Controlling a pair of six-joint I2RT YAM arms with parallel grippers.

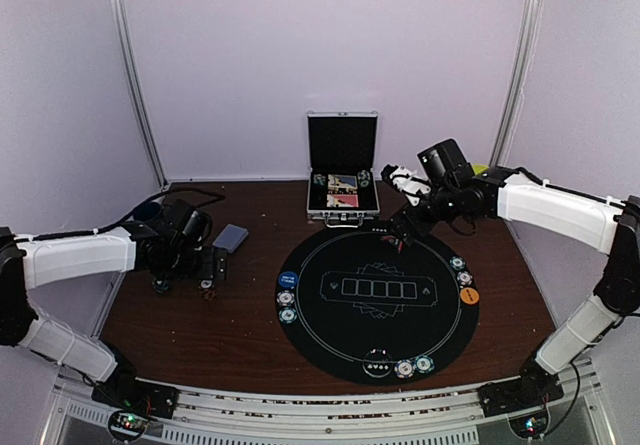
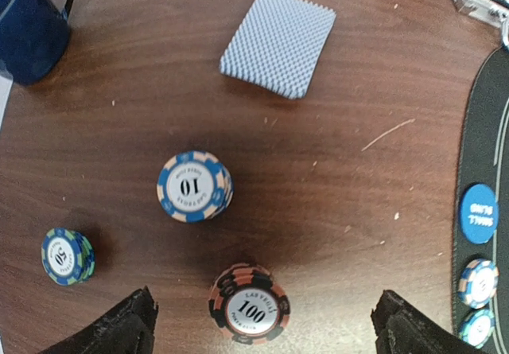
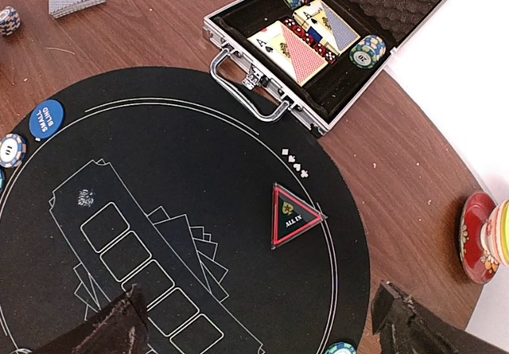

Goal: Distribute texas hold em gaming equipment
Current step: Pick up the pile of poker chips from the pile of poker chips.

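Left gripper [image 1: 184, 286] spread, empty, over three chip stacks [image 2: 194, 185] on the scuffed brown wood table [image 1: 200, 330]; card deck [image 2: 277, 42] just beyond. Right gripper [image 3: 262, 326] spread, empty, above round black felt mat [image 1: 330, 337], chips [image 1: 287, 300] and buttons [image 1: 286, 279] at its rim. Plain white walls [image 1: 300, 45].

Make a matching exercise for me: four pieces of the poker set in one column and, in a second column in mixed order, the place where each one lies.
1. grey-blue-backed deck
2. SMALL BLIND button
3. ALL IN triangle
4. red-backed cards

A. inside the open silver case
B. far part of the black mat
C. bare wooden table, left of the mat
D. left edge of the mat

Pairs: 1-C, 2-D, 3-B, 4-A.
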